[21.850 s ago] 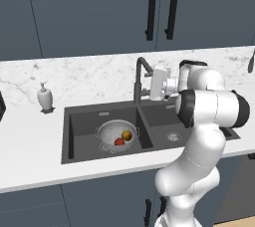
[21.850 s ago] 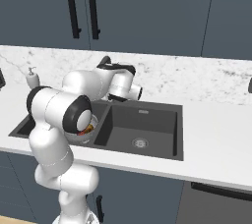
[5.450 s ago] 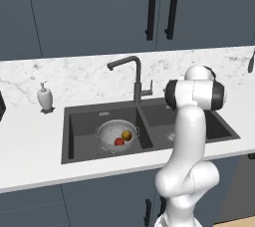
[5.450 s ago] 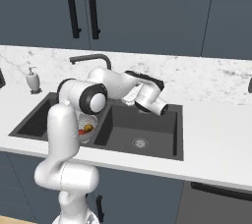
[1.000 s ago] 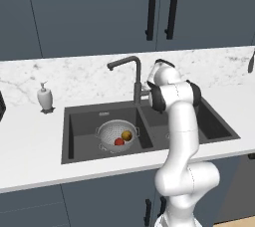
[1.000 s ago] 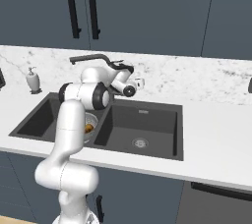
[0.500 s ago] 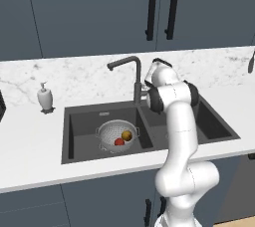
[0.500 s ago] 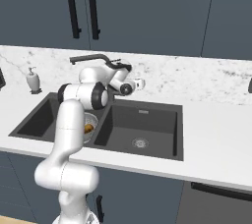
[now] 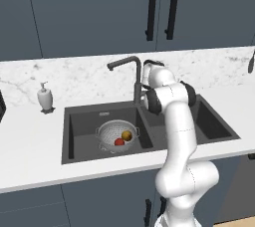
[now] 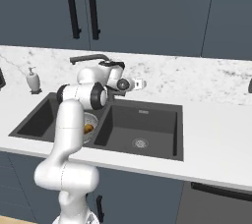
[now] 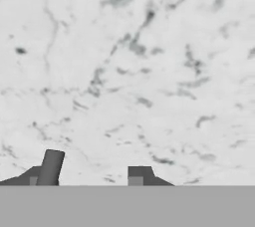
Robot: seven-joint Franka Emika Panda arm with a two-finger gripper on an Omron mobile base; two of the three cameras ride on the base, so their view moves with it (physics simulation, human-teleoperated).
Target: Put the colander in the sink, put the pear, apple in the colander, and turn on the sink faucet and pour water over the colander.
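Since a second ago my arm has barely shifted: my end effector [image 10: 140, 83] is still up behind the sink [image 9: 79, 114], beside the sink faucet [image 9: 135, 74], and the spout still reaches left over the left basin. Compared with the oldest frames, that spout has swung from pointing toward the right basin to hanging above the colander [image 9: 110, 134]. In the hand view my two dark fingertips [image 11: 51, 168] stand parted with the faucet's dark handle by the left one, partly in the gap between them, so I am released, grasping nothing.

The colander sits upright in the left basin, toward its front right corner, a round silver-grey perforated bowl. Inside it the pear [image 9: 127, 135], yellowish-brown, lies just behind and to the right of the apple [image 9: 119, 142], red; the two look to be touching. From the right base view my own arm covers most of the colander. I cannot tell whether water is running from the spout.

A white soap dispenser [image 9: 45, 97] stands on the marble tabletop [image 9: 30, 141] left of the sink, well apart from the faucet.
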